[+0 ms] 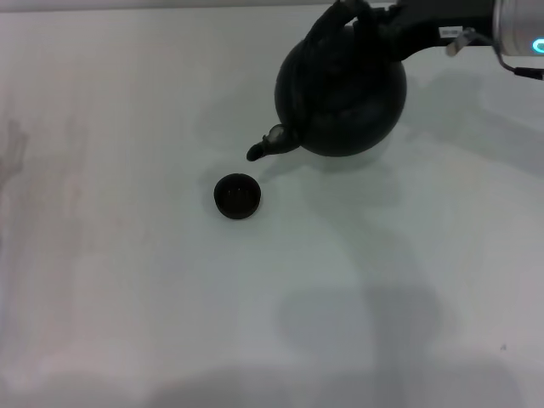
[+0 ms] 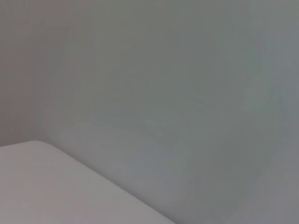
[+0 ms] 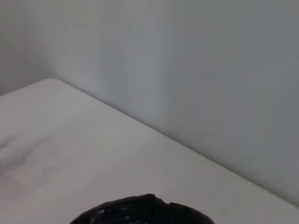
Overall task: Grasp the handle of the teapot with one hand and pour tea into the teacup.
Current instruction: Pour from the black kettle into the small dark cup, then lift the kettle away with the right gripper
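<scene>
Toward the far right of the white desk (image 1: pixel 127 297), in the head view, the teapot (image 1: pixel 344 98) hung tilted, its short spout (image 1: pixel 268 144) dipped toward the robot's left and near side; the black tip of that spout sat just above and slightly to the right of the teacup (image 1: pixel 237 195), close to it but apart from it. The teacup stood upright on the desk, near the middle, its dark mouth open to the camera; whether anything lay inside could not be told. Over the pot's top arched the handle (image 1: pixel 336 21), thick and black; the right pincer (image 1: pixel 374 19) met it there, coming in from the right edge on a dark arm with a grey cuff and a blue ring light; the pincer was clamped around the handle, though the fingers themselves merged with the black of the handle and could hardly be made out one by one. A soft shadow of the pot lay on the desk beneath and behind it.

From the right wrist view only a dark, rough-edged lump (image 3: pixel 145 212) showed at the frame's edge, with the desk and a pale wall (image 3: pixel 210 70) beyond it. The left wrist view showed a desk corner (image 2: pixel 46 186) and wall; the left pincer appeared in no picture.
</scene>
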You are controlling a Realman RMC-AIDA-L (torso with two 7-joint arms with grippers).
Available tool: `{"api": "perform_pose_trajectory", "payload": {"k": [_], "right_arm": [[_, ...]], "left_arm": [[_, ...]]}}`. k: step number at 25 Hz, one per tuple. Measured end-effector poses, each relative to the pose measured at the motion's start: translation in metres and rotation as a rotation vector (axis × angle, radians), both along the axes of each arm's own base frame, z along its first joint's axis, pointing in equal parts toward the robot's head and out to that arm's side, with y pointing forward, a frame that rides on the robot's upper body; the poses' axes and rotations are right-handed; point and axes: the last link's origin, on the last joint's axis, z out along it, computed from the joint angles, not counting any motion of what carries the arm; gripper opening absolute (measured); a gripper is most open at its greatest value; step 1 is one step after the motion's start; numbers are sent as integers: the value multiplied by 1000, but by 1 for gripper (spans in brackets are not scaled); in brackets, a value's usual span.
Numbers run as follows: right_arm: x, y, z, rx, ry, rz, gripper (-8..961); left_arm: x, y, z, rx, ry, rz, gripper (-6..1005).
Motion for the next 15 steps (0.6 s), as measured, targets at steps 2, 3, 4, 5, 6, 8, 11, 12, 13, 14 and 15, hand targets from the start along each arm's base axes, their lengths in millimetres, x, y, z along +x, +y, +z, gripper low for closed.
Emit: {"api": "perform_pose_trajectory", "payload": {"k": [2,3,4,5,6,8,11,12,13,14,15], "right_arm": [[-2,0,-3,5,-20,35,202],[-4,-1,-4,7,-32,56,201],[-5,-1,-6,7,-43,73,200],[-6,-1,-8,9,-55,92,200],[-7,-2,-11,12,-65,108,200],[-8,-3,-15,22,-81,137,201],[-10,-3,-18,31,-95,162,198],[-11,-3,-19,35,-97,167,196],[-11,-2,-19,37,-98,169,195],[-11,-2,-19,40,-100,173,193],[-12,-2,-19,41,-102,177,192]], "left_arm": [[0,0,0,1,-1,-1,847],[1,1,0,1,-2,-2,847],[1,1,0,1,-2,-2,847],[1,1,0,1,-2,-3,847],[1,1,0,1,-3,-4,847],[2,1,0,2,-4,-4,847],[2,1,0,3,-6,-4,847],[2,1,-1,4,-6,-4,847],[2,1,-1,3,-7,-3,847],[2,0,-1,3,-8,-2,847],[1,0,-1,3,-9,-1,847]]}}
